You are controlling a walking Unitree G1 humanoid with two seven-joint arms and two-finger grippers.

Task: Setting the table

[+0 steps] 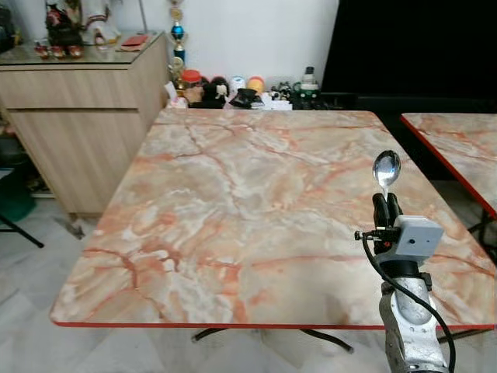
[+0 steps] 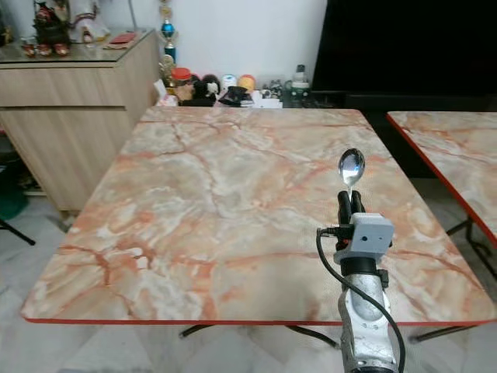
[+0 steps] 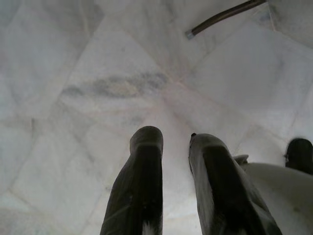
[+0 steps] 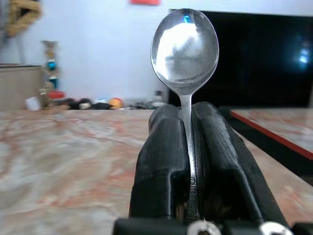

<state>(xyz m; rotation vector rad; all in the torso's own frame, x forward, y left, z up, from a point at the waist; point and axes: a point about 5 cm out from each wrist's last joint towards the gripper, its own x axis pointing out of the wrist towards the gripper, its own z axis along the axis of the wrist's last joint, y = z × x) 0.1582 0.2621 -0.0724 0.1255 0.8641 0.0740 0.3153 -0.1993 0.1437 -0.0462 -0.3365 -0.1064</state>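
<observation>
My right gripper (image 1: pixel 386 201) is shut on a metal spoon (image 1: pixel 386 169), held upright with its bowl at the top, above the near right part of the marble table (image 1: pixel 233 202). In the right wrist view the spoon (image 4: pixel 185 49) stands up from between the two black fingers (image 4: pixel 164 161), its handle clamped in the narrow gap. My left gripper (image 3: pixel 174 147) hangs low over the pale tiled floor (image 3: pixel 98 73), its fingers slightly apart and holding nothing.
A second marble table (image 1: pixel 458 140) stands to the right across a narrow gap. A wooden sideboard (image 1: pixel 78 101) is at the far left. Jars, bottles and small clutter (image 1: pixel 233 89) line the wall behind the table. A dark screen (image 1: pixel 411 47) fills the back right.
</observation>
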